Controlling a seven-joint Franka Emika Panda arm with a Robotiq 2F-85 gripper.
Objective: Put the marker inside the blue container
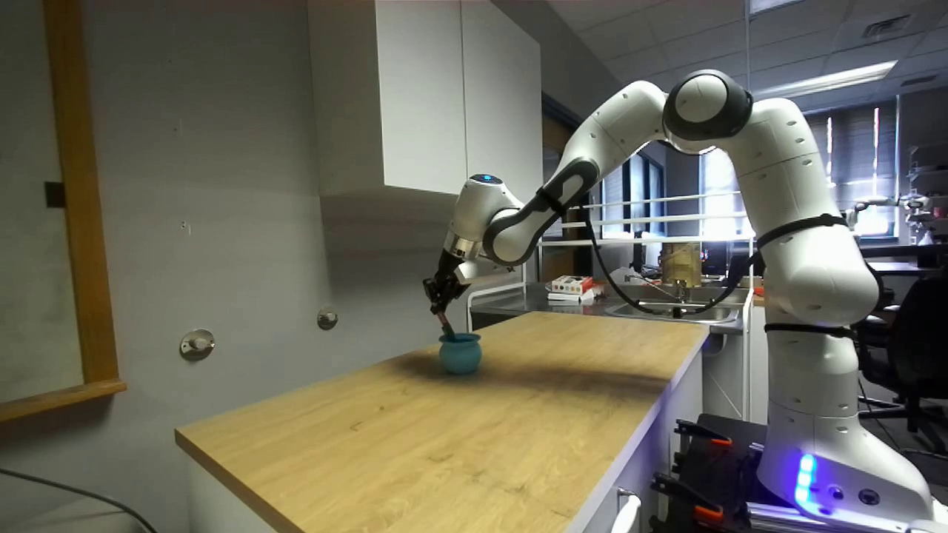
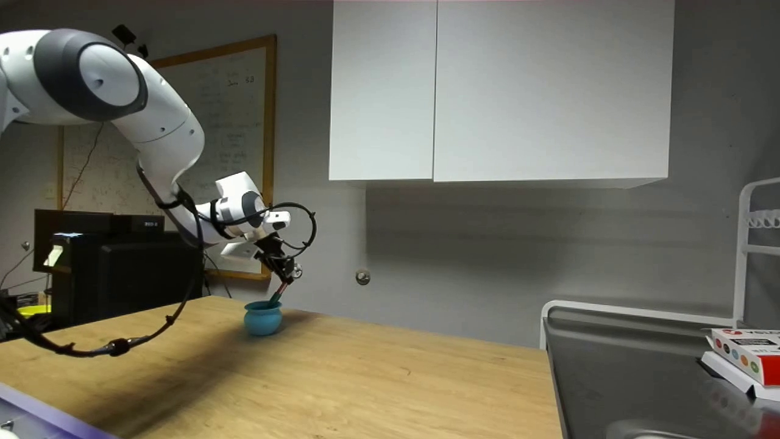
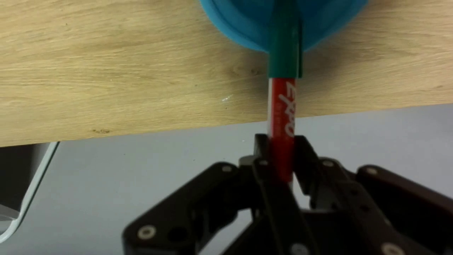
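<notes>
The blue container [image 1: 460, 357] is a small round teal pot standing upright on the wooden tabletop. It also shows in both exterior views [image 2: 263, 320] and in part at the top of the wrist view [image 3: 235, 26]. The marker [image 3: 282, 102] has a red barrel with white lettering and a green cap. My gripper [image 3: 281, 147] is shut on the red end. The marker is tilted, cap end down, and that end reaches the container's mouth in both exterior views. How deep the tip sits is hidden. My gripper is above the rim, apart from the container.
The wooden tabletop [image 1: 474, 437] runs along a grey wall behind the container. White wall cabinets [image 2: 499, 91] hang above it. A metal sink counter [image 2: 621, 366] with a white rack and boxes [image 2: 746, 356] adjoins the tabletop.
</notes>
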